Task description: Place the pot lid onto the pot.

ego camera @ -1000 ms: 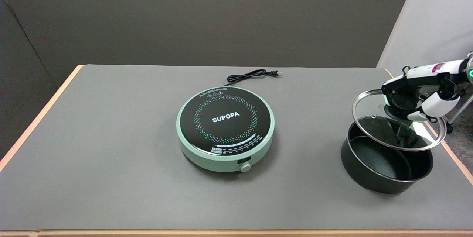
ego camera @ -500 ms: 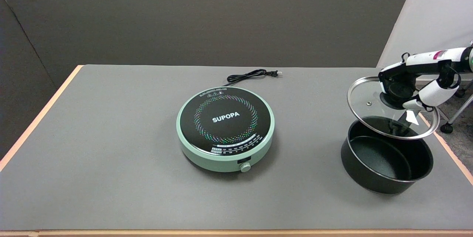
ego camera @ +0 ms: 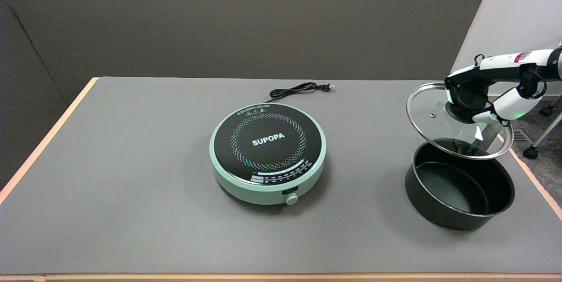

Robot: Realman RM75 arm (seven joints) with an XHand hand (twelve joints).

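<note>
One hand (ego camera: 476,102), the right, grips the lid (ego camera: 459,120) by its knob, holding it tilted in the air above the far rim of the pot (ego camera: 459,192) near the table's (ego camera: 131,185) right edge. Lowered at this slant, the near rim could strike the pot first and slide off-centre; a slack hold on the knob could drop it

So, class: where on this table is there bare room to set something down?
Bare grey table: the whole stretch left of the cooker, the strip in front of it, and the gap between cooker and pot. Crowded: the right edge, where the right hand holds the lid.
</note>
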